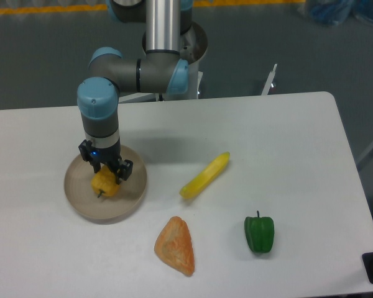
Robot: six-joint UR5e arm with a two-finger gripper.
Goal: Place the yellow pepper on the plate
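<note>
1. At the left side of the white table (286,130) stands the plate (129,202), round and beige, with a low rim.
2. The yellow pepper (104,185) lies inside the plate, a little left of its middle, with its short dark stem pointing down toward the camera.
3. The gripper (105,172) hangs straight down over the plate, at the end of the grey and light blue arm (137,71). Its two dark fingers stand at both sides of the upper part of the pepper. The fingers are very close to the pepper, but I cannot tell if they press on it or are already released from it.
4. To the right of the plate, well apart from it, a long slim pale yellow piece (204,176) lies diagonally on the table, with its higher end to the right.
5. Below this piece, near the front edge, lies an orange wedge (175,245) of triangular form.
6. More to the right is a green pepper (259,233), with its stem pointing up in the picture. It touches nothing else.
</note>
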